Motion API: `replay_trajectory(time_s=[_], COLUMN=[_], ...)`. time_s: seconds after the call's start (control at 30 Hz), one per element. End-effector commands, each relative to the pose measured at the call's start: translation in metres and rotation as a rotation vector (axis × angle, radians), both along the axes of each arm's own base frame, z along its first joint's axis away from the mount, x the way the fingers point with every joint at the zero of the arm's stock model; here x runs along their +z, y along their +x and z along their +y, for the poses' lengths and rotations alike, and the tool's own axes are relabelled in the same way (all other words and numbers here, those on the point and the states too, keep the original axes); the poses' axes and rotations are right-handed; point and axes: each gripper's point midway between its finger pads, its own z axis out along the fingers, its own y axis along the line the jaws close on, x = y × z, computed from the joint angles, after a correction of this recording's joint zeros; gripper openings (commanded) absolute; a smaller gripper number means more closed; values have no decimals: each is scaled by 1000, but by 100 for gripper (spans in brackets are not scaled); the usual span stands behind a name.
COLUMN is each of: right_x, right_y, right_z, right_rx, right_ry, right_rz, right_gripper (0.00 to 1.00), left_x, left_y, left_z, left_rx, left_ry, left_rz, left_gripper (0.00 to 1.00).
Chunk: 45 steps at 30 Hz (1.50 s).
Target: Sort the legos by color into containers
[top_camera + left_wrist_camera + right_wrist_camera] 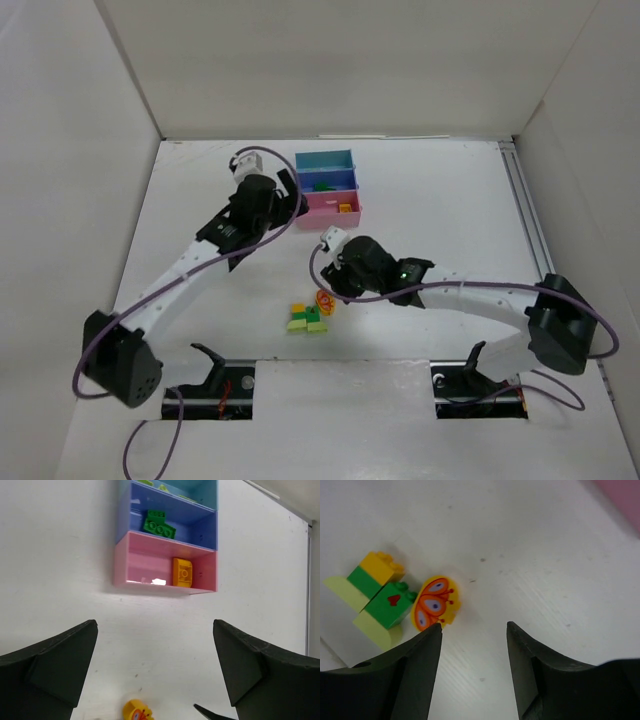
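The containers stand in a row at the back: teal, blue and pink. In the left wrist view a dark green brick lies in the blue tray. An orange brick lies in the pink tray. My left gripper hangs wide open and empty just to the left of the pink tray. A yellow round piece with an orange butterfly lies just beyond the left fingertip of my right gripper, which is open with only bare table between its fingers. Beside it sit clustered yellow, dark green and light green legos.
White walls close in the table on the left, back and right. A metal rail runs along the right side. The brick cluster lies near the middle, in front of the arm bases. Light green pieces show in the teal tray.
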Motion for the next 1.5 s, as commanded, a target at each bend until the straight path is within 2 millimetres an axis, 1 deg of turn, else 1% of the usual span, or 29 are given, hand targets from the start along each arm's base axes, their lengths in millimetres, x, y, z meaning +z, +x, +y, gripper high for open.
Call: replay_trajectory(time_s=[0.0,0.03,0.07,0.1,0.13,0.17,0.2,0.3,0.33,0.37,0.4,0.43,0.47,0.5,0.53,0.57,0.73,0.8,0.83,0.97,1.1,1.13,1.2,1.23,1.27,1.33,1.37,1.43,1.47], right_x=[2,-4,-8,-19,-23,-28,-33,-48,-52,-61,-64,-67,-73,-76,-72,-75,-76,-85,-83,-84,-82,-76,-81,-78,-82,-81,-80,-78,-73], right_y=[-21,-28,-35,-36,-45,-46,-53,-70,-71,-71,-72,-70,-68,-63,-58,-57,-54,-53,-51,-44,-34,-31,-30,-28,-28,-26,-27,-28,-26], right_z=[36,38,42,39,41,39,39,35,35,31,30,29,28,24,25,24,28,29,34,50,57,63,65,68,66,66,64,60,59], right_rx=[119,142,162,162,185,185,206,249,249,233,231,209,180,142,109,75,28,27,28,62,43,43,43,50,35,21,21,2,-16], right_ry=[22,8,-1,-23,-28,-46,-51,-103,-112,-135,-149,-155,-171,-188,-178,-184,-153,-168,-156,-151,-160,-139,-149,-146,-152,-150,-148,-152,-138], right_rz=[16,35,41,55,68,80,93,115,120,132,126,133,145,129,119,134,138,145,139,116,84,74,79,69,74,72,71,79,71], right_gripper=[60,60,61,61,61,61,61,61,61,61,61,61,61,61,62,62,64,64,66,66,66,66,66,60,58,50,44,37,32], left_x=[-15,-5,-7,-17,-18,-10,-11,-9,-8,-11,-7,-11,-6,-8,-8,-10,-4,-4,-4,-3,-3,-3,1,1,-1,2,2,2,2], left_y=[-33,-42,-47,-56,-59,-63,-67,-72,-74,-76,-75,-78,-76,-78,-78,-80,-80,-80,-80,-82,-84,-84,-83,-83,-84,-84,-84,-84,-84], left_z=[41,48,54,59,66,68,71,76,77,78,79,81,82,83,83,84,88,88,88,91,94,94,95,95,96,96,98,98,97], left_rx=[113,128,149,149,171,171,171,179,179,179,186,186,196,196,196,196,216,216,216,224,237,237,245,245,245,245,252,252,257], left_ry=[51,27,20,33,31,12,16,14,15,24,23,37,36,43,43,50,37,37,37,42,50,50,48,48,55,54,58,58,51], left_rz=[37,10,9,26,27,1,6,-4,-3,9,-1,17,5,15,15,23,1,1,1,-2,10,10,0,0,8,7,4,4,5], left_gripper=[99,99,99,99,99,99,99,99,99,99,99,99,99,99,99,99,99,99,99,99,99,99,99,99,99,99,99,99,99])
